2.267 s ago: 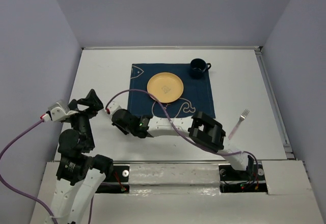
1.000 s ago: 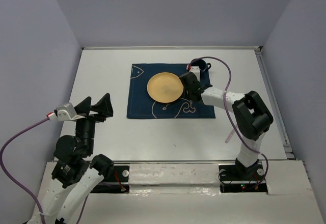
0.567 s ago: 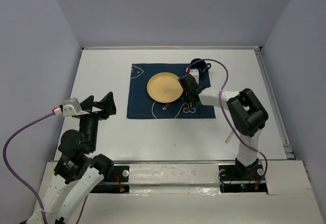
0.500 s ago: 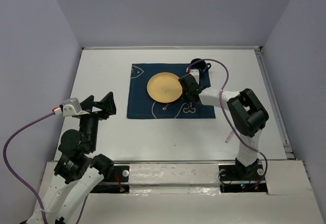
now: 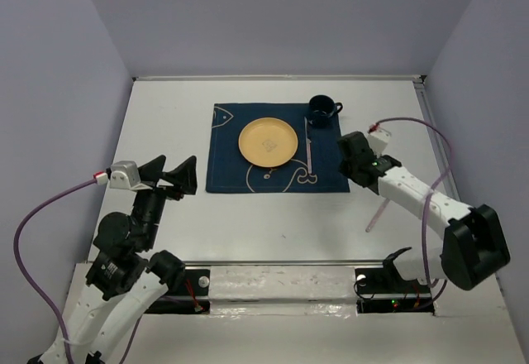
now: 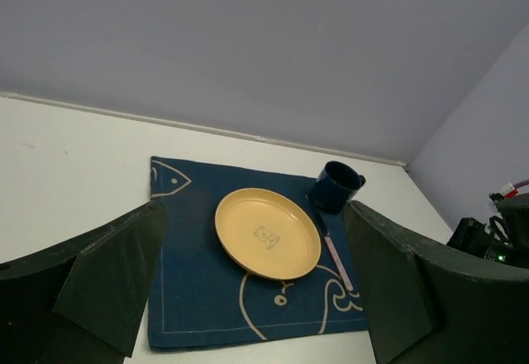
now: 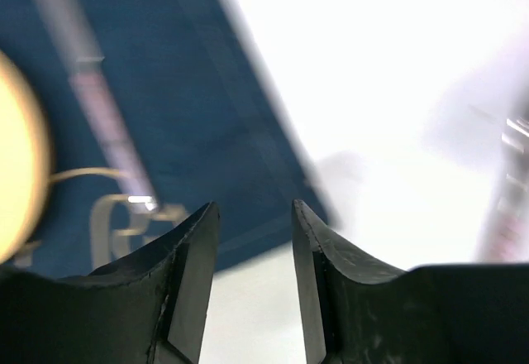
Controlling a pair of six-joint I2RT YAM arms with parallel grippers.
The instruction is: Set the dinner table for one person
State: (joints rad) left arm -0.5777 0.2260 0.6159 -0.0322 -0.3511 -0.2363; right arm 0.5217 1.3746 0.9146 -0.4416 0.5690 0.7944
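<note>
On the white dinner table (image 5: 165, 116) lies a dark blue mat (image 5: 231, 174) bearing a yellow plate (image 5: 268, 142) and a dark blue mug (image 5: 321, 109). A pink-handled utensil (image 5: 308, 145) lies on the mat just right of the plate, also seen in the right wrist view (image 7: 99, 107) and the left wrist view (image 6: 335, 252). My right gripper (image 5: 350, 150) hovers over the mat's near right corner (image 7: 248, 116), open and holding nothing. My left gripper (image 5: 169, 174) stands wide open above the table, left of the mat, facing the plate (image 6: 267, 232).
A second pink-handled utensil (image 5: 374, 217) lies on the bare table right of the mat, its upper part hidden under my right arm. Grey walls close in the table on three sides.
My right gripper opened, left the pink-handled utensil on the mat beside the plate, and drew back to the right. My left gripper has drifted slightly right.
</note>
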